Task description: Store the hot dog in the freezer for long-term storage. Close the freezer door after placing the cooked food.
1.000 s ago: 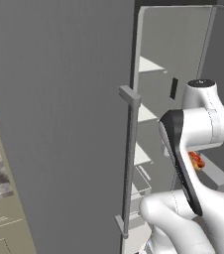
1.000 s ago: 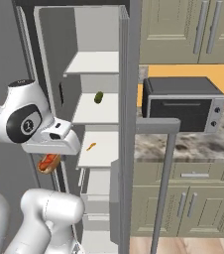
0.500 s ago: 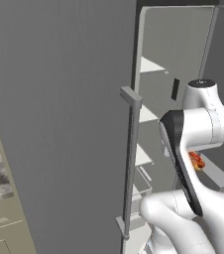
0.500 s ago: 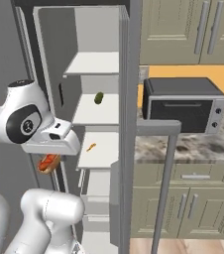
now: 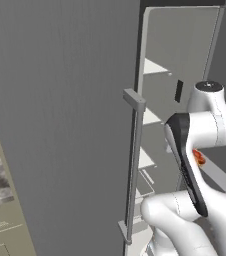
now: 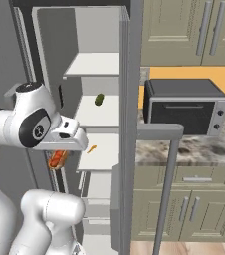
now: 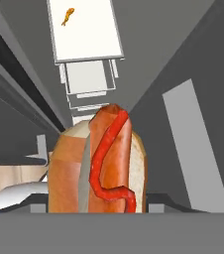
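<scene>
While the freezer door (image 6: 129,124) stands wide open, you see this:
Gripper (image 6: 59,155): closed around the hot dog (image 7: 100,163), hanging below the wrist.
Hot dog: in front of the freezer (image 6: 102,99), level with its lower shelf's front edge.
Shelves: small green item (image 6: 99,99) above, orange scrap (image 6: 91,148) below.
Worktop: toaster oven (image 6: 186,107) near its left edge.
</scene>
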